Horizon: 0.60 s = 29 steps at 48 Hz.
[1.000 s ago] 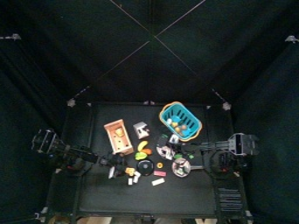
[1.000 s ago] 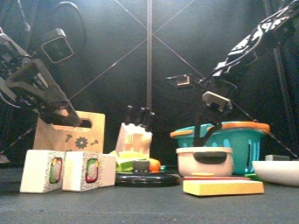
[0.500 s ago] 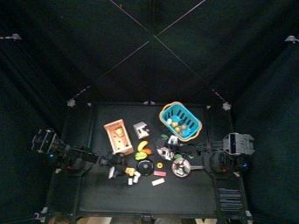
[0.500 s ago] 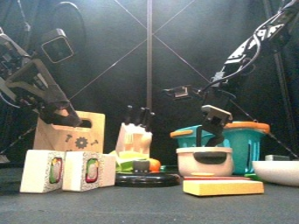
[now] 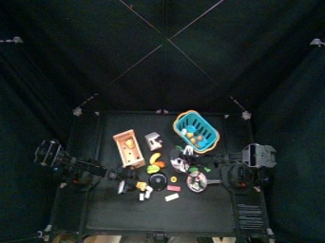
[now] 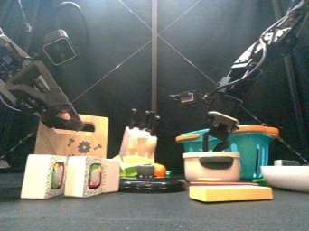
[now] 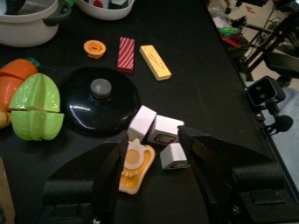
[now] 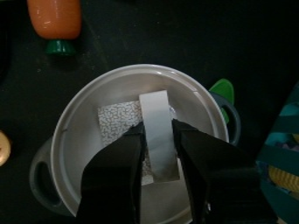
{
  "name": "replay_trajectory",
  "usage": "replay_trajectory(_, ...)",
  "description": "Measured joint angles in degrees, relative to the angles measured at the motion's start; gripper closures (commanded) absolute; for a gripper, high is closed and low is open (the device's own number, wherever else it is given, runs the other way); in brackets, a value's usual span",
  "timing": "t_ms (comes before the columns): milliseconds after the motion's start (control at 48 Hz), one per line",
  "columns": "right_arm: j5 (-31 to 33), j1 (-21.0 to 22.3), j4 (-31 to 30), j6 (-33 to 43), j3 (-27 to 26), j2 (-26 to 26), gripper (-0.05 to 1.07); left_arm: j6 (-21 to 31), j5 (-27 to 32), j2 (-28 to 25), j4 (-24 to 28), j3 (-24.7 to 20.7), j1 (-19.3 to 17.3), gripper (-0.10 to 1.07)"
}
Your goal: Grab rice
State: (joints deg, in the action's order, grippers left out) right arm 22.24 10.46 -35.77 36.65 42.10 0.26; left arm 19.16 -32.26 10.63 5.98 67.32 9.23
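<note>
The rice [image 8: 156, 131] is a white slab lying in a white two-handled pot [image 8: 84, 105], next to a grey speckled patch. My right gripper [image 8: 159, 149] is down inside the pot with its jaws close together on either side of the slab. In the front view the right gripper [image 6: 219, 135] dips into the pot [image 6: 215, 166], and from above it is over the pot [image 5: 196, 180]. My left gripper [image 7: 152, 157] is open over several white sushi blocks [image 7: 159, 136] and hangs at the left [image 6: 60, 117].
A teal basket [image 6: 248, 144] stands behind the pot. A carrot [image 8: 56, 19] lies beside it. A black lid [image 7: 98, 91], a green fruit [image 7: 38, 107], a yellow block [image 6: 229, 193], a wooden box [image 6: 72, 137] and a white bowl [image 6: 290, 175] crowd the table.
My right gripper has come down from above the pot into it, and is still moving as it closes. The left arm has not moved.
</note>
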Motion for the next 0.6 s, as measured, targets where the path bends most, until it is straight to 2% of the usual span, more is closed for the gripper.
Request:
replay_trajectory(312, 1.85, -0.18, 0.0, 0.0, 0.0, -4.22, 0.48, 0.0, 0.0, 0.09, 0.0, 0.0, -0.09, 0.11)
replay_trajectory(604, 1.93, -0.35, 0.0, 0.09, -0.09, -4.57, 0.48, 0.0, 0.0, 0.09, 0.09, 0.0, 0.0, 0.11)
